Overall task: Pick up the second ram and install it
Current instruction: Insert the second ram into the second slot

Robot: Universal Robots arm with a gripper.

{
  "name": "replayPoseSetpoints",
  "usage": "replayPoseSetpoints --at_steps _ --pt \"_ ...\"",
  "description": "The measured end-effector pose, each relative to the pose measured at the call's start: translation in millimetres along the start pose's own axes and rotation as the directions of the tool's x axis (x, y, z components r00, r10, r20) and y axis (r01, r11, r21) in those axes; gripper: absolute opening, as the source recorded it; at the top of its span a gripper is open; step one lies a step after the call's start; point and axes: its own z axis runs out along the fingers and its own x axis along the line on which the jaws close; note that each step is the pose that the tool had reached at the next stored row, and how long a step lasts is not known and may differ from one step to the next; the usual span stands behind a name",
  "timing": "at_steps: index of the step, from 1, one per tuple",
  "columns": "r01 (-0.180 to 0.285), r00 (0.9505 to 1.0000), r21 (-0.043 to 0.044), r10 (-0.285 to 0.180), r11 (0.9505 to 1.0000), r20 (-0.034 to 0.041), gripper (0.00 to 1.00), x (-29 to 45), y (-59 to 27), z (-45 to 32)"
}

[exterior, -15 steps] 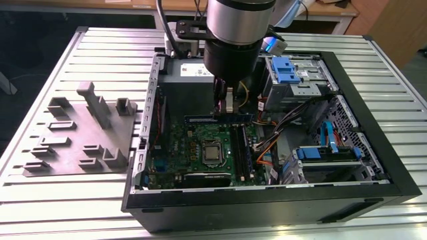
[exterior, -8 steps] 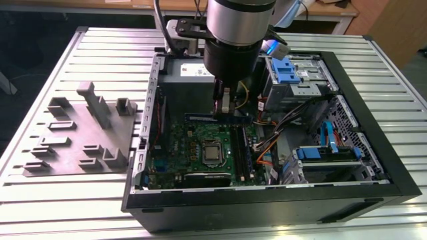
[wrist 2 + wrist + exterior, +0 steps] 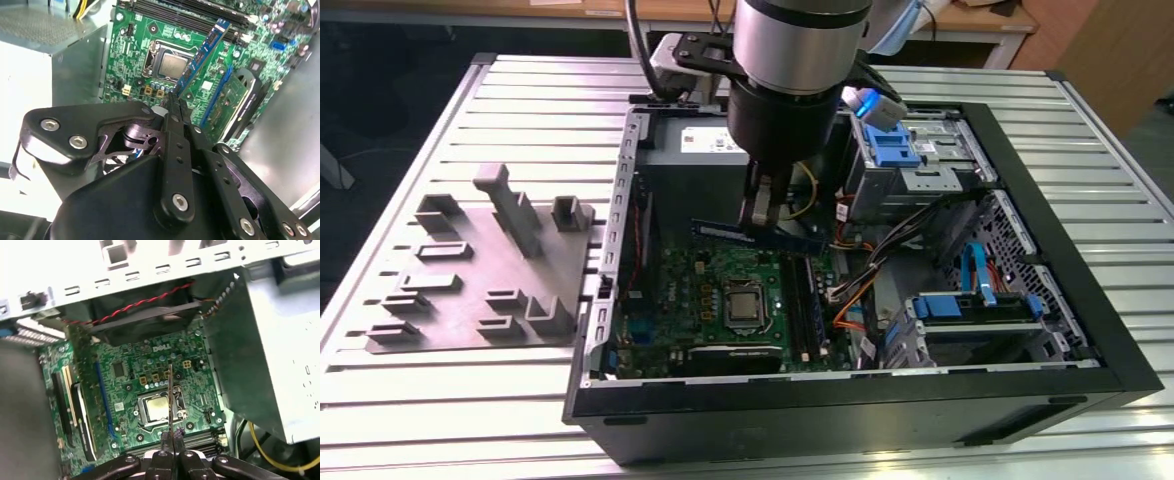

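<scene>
My gripper (image 3: 758, 222) hangs inside the open computer case, above the green motherboard (image 3: 707, 280). It is shut on the second ram (image 3: 761, 236), a thin dark stick held level and clear of the board. In the second wrist view the fingers (image 3: 173, 107) clamp the middle of the second ram (image 3: 202, 52), which reaches up past the right side of the processor socket (image 3: 167, 65). In the first wrist view the second ram (image 3: 170, 395) shows edge-on above my gripper (image 3: 173, 436). The long black memory slots (image 3: 807, 300) lie just toward the exterior view's right of the stick's middle.
The black case wall (image 3: 854, 400) rings the work area. A grey power-supply box (image 3: 700, 140) sits at the back, blue drive cages (image 3: 907, 150) and orange and black cables (image 3: 861, 295) at the exterior view's right. A grey fixture plate (image 3: 480, 270) lies outside the case.
</scene>
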Motion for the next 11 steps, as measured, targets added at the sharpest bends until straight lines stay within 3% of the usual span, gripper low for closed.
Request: replayPoseSetpoints --at_steps 6,11 --pt "-0.109 0.9941 0.0001 0.109 0.9941 0.0056 0.11 0.0 -0.1 1.0" --pt "-0.199 0.9800 -0.0003 0.199 0.9800 0.0101 0.11 0.0 -0.1 1.8"
